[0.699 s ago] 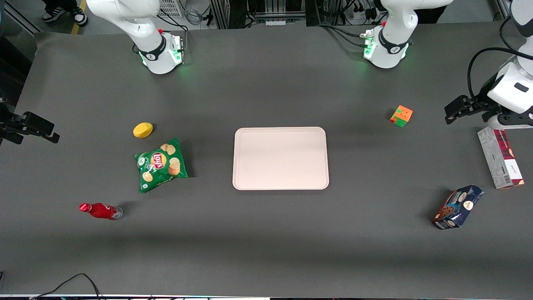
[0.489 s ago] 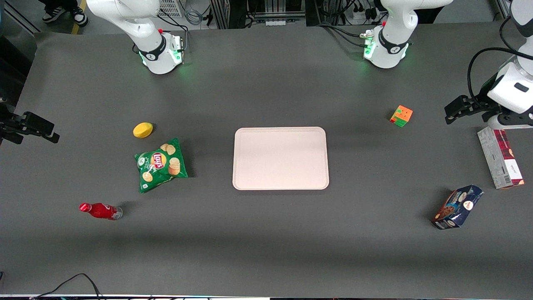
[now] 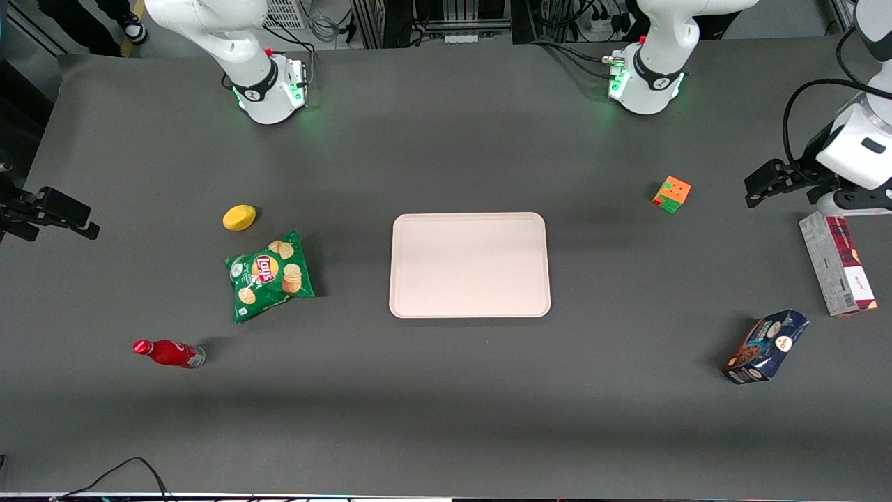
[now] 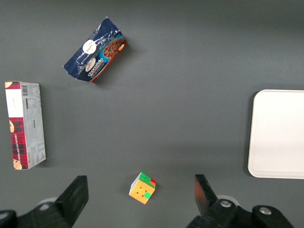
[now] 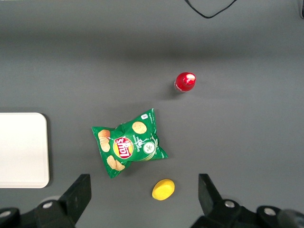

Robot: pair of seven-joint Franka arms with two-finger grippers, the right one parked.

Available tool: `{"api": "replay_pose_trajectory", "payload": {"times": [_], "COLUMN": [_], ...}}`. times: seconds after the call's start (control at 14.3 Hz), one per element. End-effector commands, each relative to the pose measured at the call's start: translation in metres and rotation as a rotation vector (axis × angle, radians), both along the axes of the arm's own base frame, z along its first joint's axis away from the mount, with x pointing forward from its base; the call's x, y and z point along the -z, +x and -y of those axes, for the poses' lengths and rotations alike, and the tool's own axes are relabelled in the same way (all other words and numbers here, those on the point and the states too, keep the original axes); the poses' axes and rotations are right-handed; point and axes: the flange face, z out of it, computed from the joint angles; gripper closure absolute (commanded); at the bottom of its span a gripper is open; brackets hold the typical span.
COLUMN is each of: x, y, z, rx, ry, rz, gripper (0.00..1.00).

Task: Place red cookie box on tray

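1. The table (image 3: 446, 418) carries all items; no task step is complete.
2. The tray (image 3: 470, 265) holds nothing.
3. The red cookie box (image 3: 836, 263) lies well apart from the tray, toward the working arm's end.
4. The pincer (image 4: 141, 199) hangs spread, holding nothing, above the table near the box; approach, grasp and transfer remain.

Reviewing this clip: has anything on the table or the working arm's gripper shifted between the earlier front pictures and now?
Nothing visibly changed. The left arm's gripper hangs open and empty above the table near the small multicoloured puzzle cube, as before. The long red plaid cookie box still lies untouched at the working arm's end of the table, and the pale pinkish-beige tray remains bare.
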Motion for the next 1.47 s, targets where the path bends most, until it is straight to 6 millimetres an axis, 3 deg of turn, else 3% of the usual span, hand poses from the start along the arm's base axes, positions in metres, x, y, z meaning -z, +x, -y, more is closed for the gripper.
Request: {"api": "replay_pose_trajectory", "payload": {"times": [0.0, 0.14, 0.35, 0.56, 0.91, 1.19, 1.4], "x": [-0.006, -0.007, -0.001, 0.009, 0.028, 0.046, 0.081], "y": [0.002, 0.002, 0.004, 0.008, -0.007, -0.017, -0.028], "z": [-0.001, -0.002, -0.026, -0.080, -0.196, -0.255, -0.298], "rx": [0.013, 0.012, 0.038, 0.036, 0.098, 0.138, 0.129], "ry": [0.003, 0.003, 0.004, 0.021, 0.017, 0.042, 0.053], "rz": [-0.012, -0.010, -0.026, -0.047, -0.077, -0.065, -0.067], "gripper": [0.00, 0.00, 0.00, 0.00, 0.00, 0.00, 0.00]}}
